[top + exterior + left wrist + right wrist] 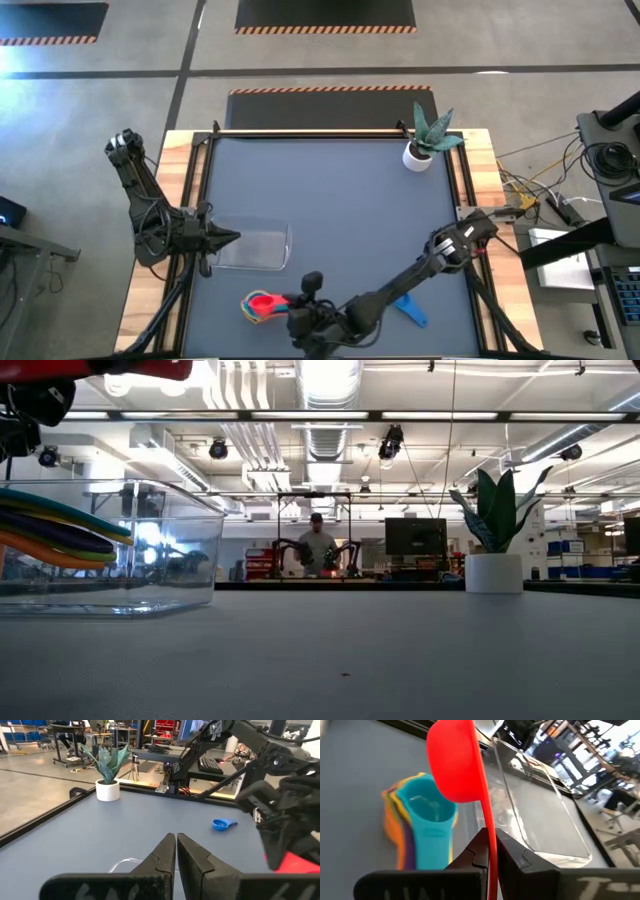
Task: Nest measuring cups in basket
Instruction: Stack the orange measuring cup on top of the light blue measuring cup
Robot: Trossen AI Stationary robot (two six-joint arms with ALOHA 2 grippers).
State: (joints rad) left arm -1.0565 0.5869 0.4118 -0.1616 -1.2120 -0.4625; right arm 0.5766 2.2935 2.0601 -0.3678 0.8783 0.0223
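Above the stack: right gripper (489,851) pinching red cup (456,762) by its handle
Beside it: basket (540,815)
Left gripper (176,851): pressed together

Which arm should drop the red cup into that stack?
The right. Its gripper already pinches the red cup by the handle, just above the nested stack. The left gripper waits shut by the basket.
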